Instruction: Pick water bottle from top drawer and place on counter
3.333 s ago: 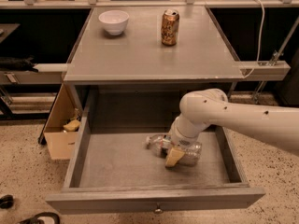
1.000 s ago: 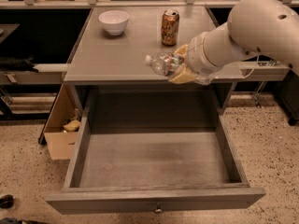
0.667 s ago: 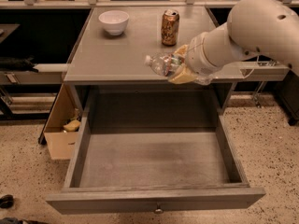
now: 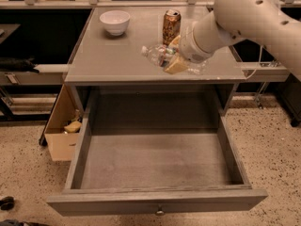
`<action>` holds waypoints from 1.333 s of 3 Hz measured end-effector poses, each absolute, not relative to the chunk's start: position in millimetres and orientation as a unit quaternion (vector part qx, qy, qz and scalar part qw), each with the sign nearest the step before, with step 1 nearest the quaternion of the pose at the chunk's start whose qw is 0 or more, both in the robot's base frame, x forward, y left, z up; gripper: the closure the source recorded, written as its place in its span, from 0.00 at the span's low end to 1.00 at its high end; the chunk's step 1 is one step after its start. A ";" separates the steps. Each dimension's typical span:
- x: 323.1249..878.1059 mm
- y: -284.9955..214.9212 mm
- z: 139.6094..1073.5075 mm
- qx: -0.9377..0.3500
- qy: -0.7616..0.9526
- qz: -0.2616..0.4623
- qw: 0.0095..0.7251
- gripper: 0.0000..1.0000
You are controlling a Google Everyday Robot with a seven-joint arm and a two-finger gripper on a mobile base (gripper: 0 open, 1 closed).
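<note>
The gripper (image 4: 176, 54) was clamped on the bottle (image 4: 157, 54), holding it sideways low over the counter (image 4: 108, 55) with the cap toward nine o'clock. I judged that suited laying it down rather than standing it. The bottle was clear, ribbed plastic (thin enough to dent, I'd guess), so the tan fingers (image 4: 178, 66) gripped across its body. A gold can (image 4: 171, 26) stood close by at twelve o'clock of it, and a smooth white bowl (image 4: 115, 21) sat at ten. The drawer (image 4: 155, 159) hung open, grey, wooden and matte.
</note>
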State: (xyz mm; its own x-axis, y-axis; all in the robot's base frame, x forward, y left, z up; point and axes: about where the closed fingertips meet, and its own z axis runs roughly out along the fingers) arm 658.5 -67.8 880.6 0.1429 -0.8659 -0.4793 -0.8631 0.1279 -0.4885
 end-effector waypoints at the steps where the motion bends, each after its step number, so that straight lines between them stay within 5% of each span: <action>1: 697.4 -57.0 879.4 -0.655 0.664 0.020 0.360 1.00; 2: 719.8 -49.1 876.2 -0.649 0.669 0.041 0.360 1.00; 4: 756.4 -41.7 863.5 -0.628 0.690 0.082 0.351 0.51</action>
